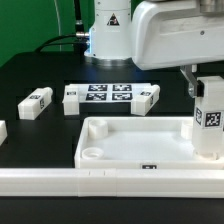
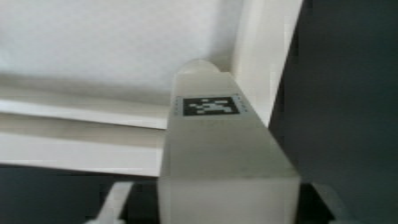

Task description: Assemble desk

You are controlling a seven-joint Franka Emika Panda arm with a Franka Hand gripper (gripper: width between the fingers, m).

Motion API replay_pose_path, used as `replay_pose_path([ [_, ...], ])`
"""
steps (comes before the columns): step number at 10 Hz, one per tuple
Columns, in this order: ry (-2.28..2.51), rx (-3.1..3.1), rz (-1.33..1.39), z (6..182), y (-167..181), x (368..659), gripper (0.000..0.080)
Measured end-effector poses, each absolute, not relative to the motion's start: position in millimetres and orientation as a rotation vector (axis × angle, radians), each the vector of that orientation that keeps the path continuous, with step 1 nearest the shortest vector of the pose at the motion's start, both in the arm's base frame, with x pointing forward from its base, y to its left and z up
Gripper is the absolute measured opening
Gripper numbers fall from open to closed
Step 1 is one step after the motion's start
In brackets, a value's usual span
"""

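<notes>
While the fingers (image 1: pixel 188 86) clench a white leg (image 1: pixel 208 118) upright at the tabletop's (image 1: pixel 130 140) three-o'clock end, leg fitting seems in hand; the tabletop lies at six o'clock on the bench (image 1: pixel 30 70). Next: line it up, seat it squarely.

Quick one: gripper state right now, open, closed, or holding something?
Gripper: closed on a white leg, held upright at the tabletop corner.
</notes>
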State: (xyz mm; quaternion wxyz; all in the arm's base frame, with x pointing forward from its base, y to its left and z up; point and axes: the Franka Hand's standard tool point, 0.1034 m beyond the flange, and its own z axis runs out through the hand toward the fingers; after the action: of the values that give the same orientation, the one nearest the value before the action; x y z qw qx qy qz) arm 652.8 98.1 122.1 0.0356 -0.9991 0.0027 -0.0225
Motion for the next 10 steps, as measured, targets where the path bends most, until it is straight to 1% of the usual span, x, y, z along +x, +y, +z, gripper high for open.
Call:
replay_pose_path([
  [5, 0.758, -2.968, -0.059, 121.1, 95.1, 653.8, 0.0291],
  [8, 1.211, -2.805, -0.033, 120.7, 93.1, 653.6, 0.0291],
  [10, 1.366, -2.729, -0.018, 120.5, 92.3, 654.0, 0.0291],
])
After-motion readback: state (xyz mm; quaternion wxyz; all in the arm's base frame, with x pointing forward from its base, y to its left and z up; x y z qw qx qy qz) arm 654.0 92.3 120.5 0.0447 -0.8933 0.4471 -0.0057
